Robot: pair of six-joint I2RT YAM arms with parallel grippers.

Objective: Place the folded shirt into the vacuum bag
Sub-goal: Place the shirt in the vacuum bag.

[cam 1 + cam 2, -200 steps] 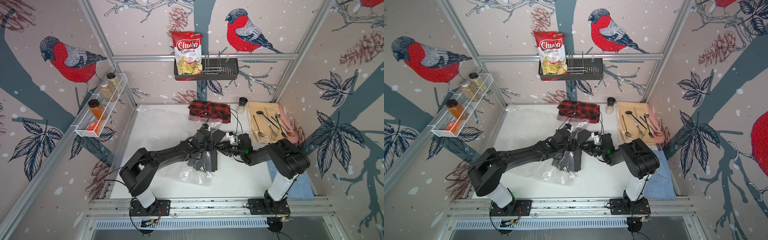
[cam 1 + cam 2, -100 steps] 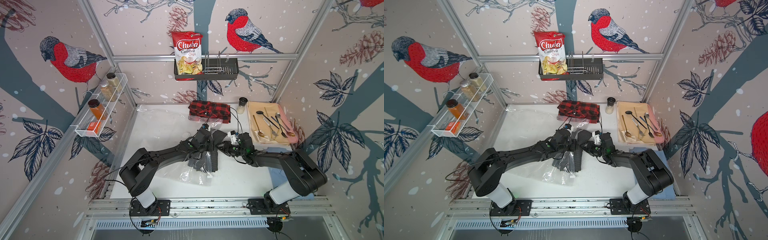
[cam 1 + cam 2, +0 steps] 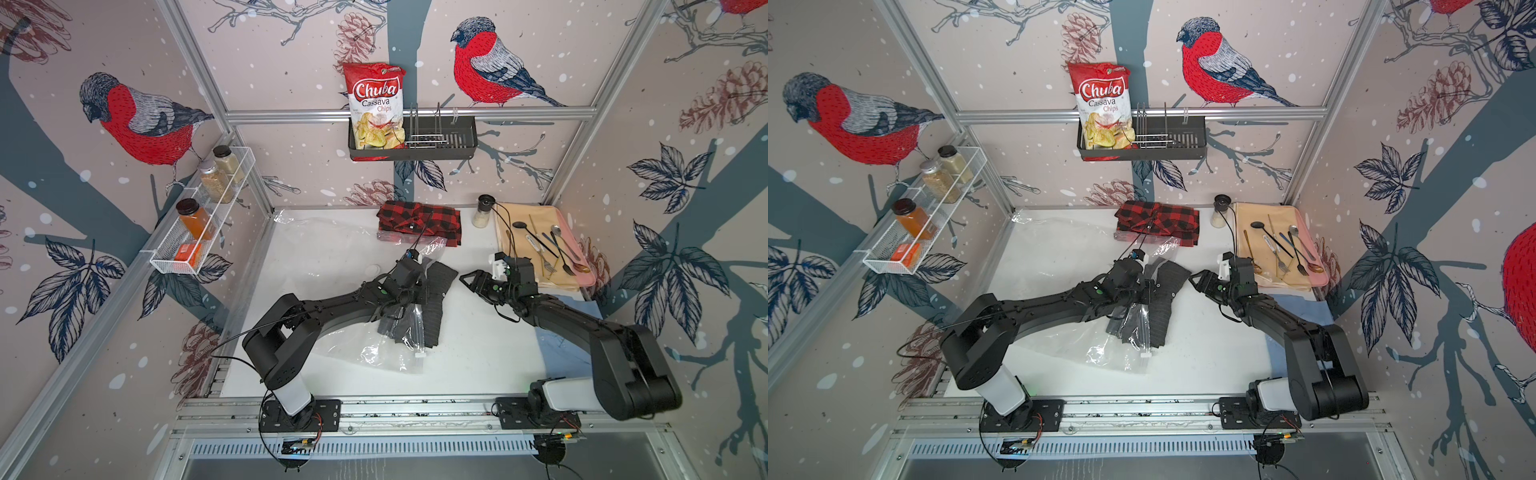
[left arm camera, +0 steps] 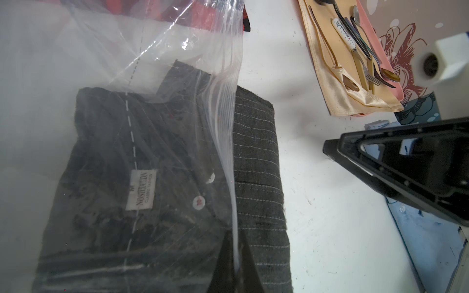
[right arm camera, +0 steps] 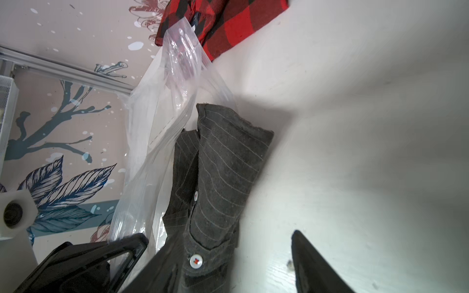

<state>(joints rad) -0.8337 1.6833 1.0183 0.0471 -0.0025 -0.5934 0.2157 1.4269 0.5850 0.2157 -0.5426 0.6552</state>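
Folded dark-grey pinstriped shirt (image 3: 441, 291) mid-table, collar and label under the clear crinkly vacuum bag (image 3: 374, 353); right strip outside the zip edge; white slider clip (image 3: 419, 356) at near end.

Bullfinch-and-pinecone wallpaper (image 3: 706, 124) on three walls; aluminium frame rail (image 3: 291, 115); white tabletop (image 3: 478, 340); wire spice shelf (image 3: 164, 266) left; black rack (image 3: 415, 154) on back wall.

Lab test cell, aluminium frame (image 3: 291, 115), bird-print walls (image 3: 490, 66)

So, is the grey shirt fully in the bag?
Partly in: the zip edge of the bag crosses the shirt, and one striped side lies bare on the table.
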